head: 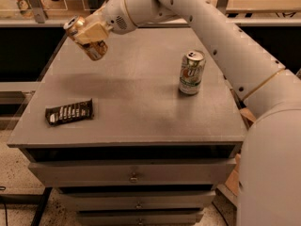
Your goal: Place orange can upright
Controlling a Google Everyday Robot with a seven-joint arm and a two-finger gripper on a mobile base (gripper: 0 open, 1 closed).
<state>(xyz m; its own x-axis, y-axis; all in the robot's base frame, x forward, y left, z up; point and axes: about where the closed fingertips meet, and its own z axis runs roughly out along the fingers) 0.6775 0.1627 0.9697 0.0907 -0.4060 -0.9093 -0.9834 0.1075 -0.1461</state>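
The orange can (pixel 96 50) is orange-gold with a silver lid at its upper left end. It hangs tilted in the air above the far left part of the grey table (pixel 136 84). My gripper (pixel 89 33) is shut on the orange can around its middle, with a pale finger (pixel 94 30) lying across it. The white arm reaches in from the lower right.
A white-and-green can (pixel 192 72) stands upright on the right part of the table. A flat dark snack bar wrapper (pixel 69 112) lies near the front left edge. Drawers (pixel 134 177) sit under the tabletop. A shelf with railings runs behind the table.
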